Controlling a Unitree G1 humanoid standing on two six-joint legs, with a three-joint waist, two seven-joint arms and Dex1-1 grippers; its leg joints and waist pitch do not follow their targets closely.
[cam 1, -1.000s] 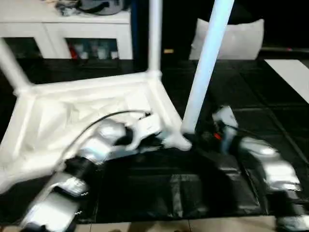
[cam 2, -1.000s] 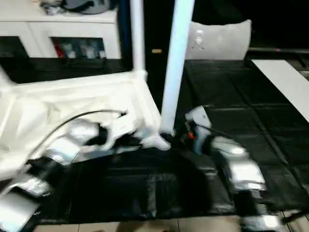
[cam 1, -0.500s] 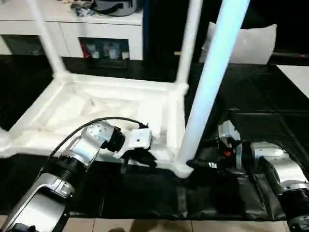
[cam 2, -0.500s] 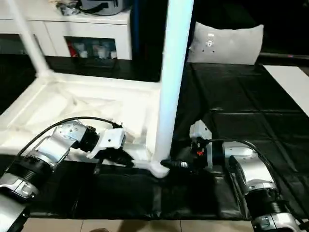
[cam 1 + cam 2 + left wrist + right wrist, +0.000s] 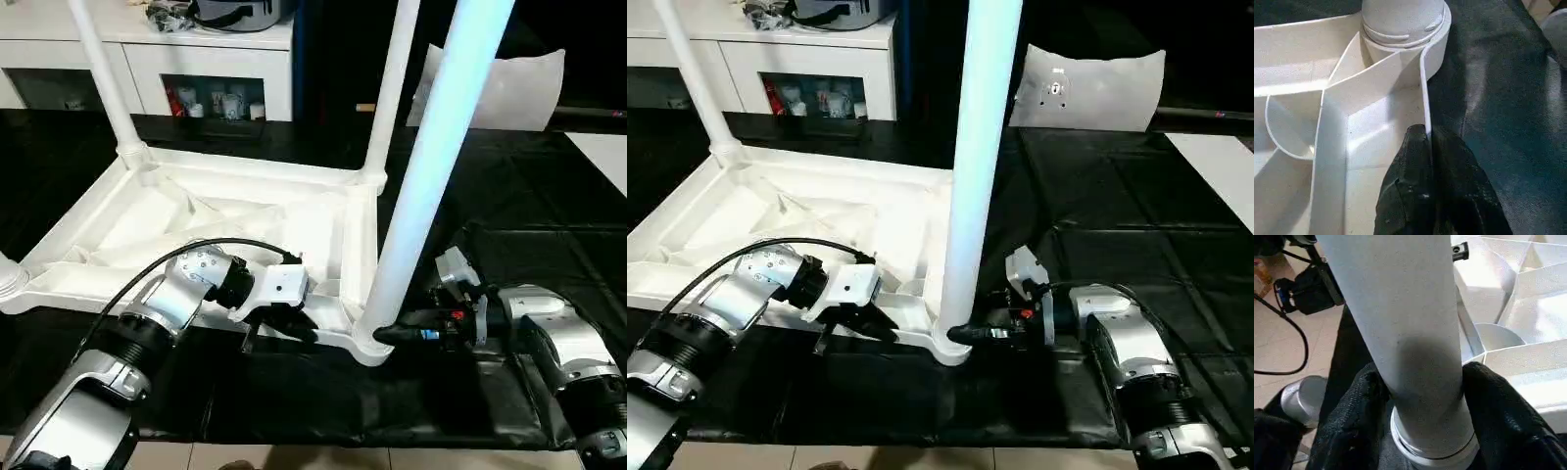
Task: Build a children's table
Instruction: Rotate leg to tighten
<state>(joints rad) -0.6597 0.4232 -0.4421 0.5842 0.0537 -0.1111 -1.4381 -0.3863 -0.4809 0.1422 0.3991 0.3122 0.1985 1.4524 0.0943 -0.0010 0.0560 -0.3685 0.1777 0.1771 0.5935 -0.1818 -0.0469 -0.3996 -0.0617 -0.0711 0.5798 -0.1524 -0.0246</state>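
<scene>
The white plastic children's table top [image 5: 245,220] lies upside down on the black floor mat [image 5: 509,186], ribbed underside up, with long white tubular legs standing in its round corner sockets. The nearest white leg [image 5: 431,166] stands in the near corner socket [image 5: 367,343]. The right hand [image 5: 1420,431] has its black fingers around that leg's base. The left hand [image 5: 1431,152] is pinched narrow on the top's thin rim. Behind, a white cabinet [image 5: 211,69] holds small bottles [image 5: 220,102].
</scene>
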